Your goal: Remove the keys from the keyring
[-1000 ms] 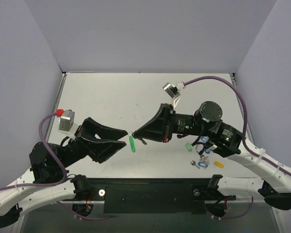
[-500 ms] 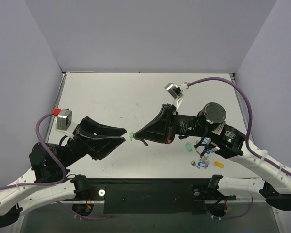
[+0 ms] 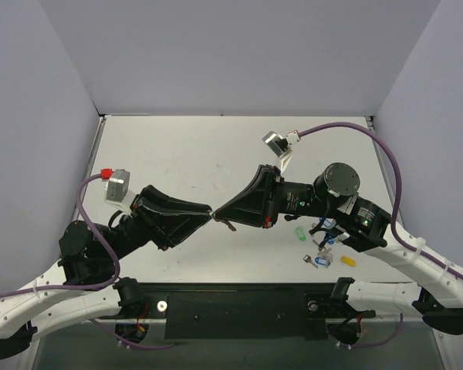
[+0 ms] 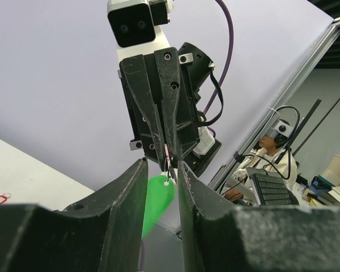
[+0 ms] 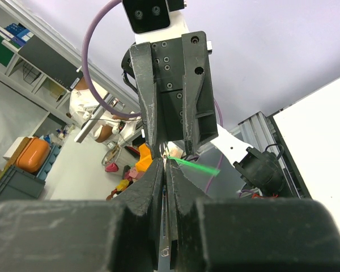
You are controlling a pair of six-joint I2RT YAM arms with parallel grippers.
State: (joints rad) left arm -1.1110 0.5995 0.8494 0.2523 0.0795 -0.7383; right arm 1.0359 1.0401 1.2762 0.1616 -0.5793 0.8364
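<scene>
Two failure modes here. Your right gripper (image 5: 165, 165) is pinched tight on the keyring (image 4: 168, 171), held in the air between the arms. Your left gripper (image 4: 162, 165) sits narrow around the green key (image 4: 158, 195) hanging off that ring (can't tell if the pads actually bite it). Pull before the left has a firm hold and the key likely slips free of the fingers. Pull off-axis and the thin wire could twist out of the right pinch and drop to the table (image 3: 177, 154). Silver key: can't make it out.

Keys (image 4: 158, 199) apparently under keyring (image 4: 168, 171), between jaws
</scene>
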